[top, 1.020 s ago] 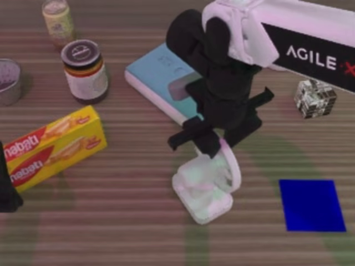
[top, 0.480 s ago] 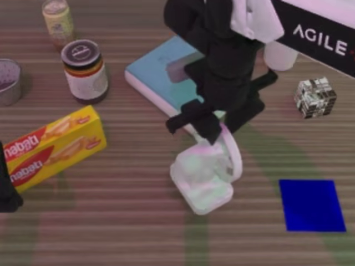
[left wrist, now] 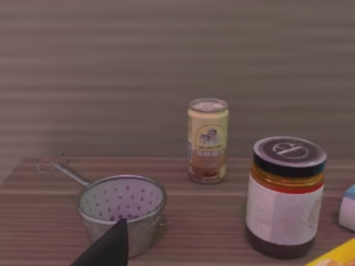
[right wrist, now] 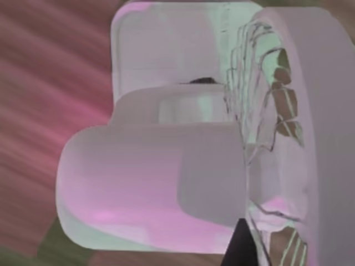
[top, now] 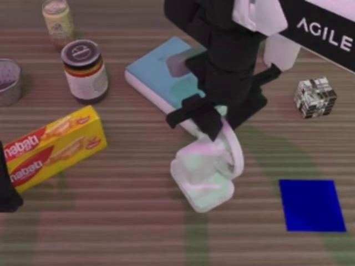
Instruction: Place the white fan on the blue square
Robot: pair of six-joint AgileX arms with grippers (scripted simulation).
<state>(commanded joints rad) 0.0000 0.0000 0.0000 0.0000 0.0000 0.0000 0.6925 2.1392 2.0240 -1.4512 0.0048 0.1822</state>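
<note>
The right gripper was closed on the white fan near the middle of the top view – its fingers pinched the ring-shaped head; the fan filled the right wrist view; the blue square lay bare at the lower right, well apart from the fan; the left gripper sat at the left edge – I could not tell whether it was open.

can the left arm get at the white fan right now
Probably not: the left gripper sits parked at the table's left edge, the yellow biscuit box lies between, and the right gripper already grips the white fan.
</note>
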